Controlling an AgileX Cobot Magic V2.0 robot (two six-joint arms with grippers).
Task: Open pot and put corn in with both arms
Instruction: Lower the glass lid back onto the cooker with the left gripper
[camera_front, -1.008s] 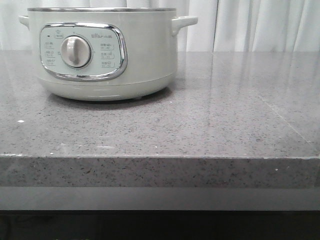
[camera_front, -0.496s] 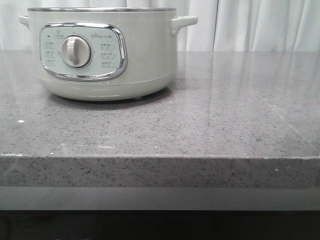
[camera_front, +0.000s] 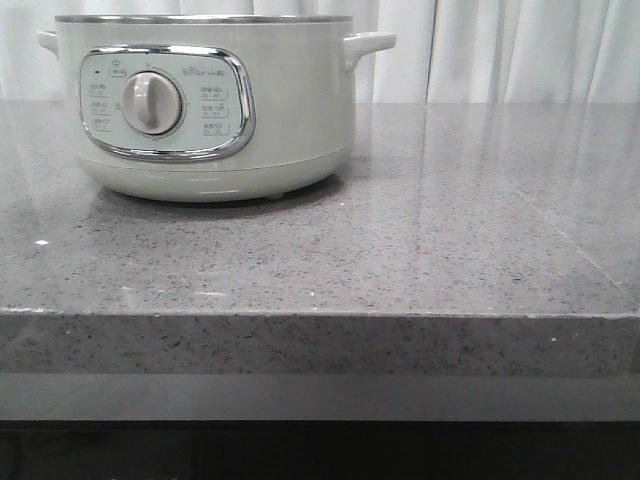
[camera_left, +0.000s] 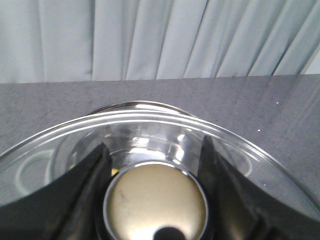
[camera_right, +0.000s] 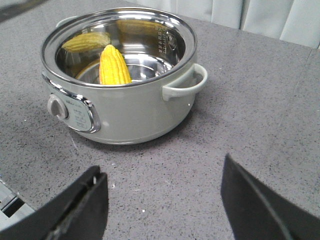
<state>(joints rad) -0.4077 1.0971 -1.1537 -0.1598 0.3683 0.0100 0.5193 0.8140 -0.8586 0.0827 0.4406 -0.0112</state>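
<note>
The pot stands at the back left of the grey counter, its dial facing me. In the right wrist view the pot is open, and the yellow corn leans inside against the steel wall, which mirrors it. My right gripper is open and empty, above the counter a little short of the pot. My left gripper is shut on the round metal knob of the glass lid and holds it over the counter. Neither gripper shows in the front view.
The speckled grey counter stretches to the right of the pot, and its front edge runs across the front view. White curtains hang behind it.
</note>
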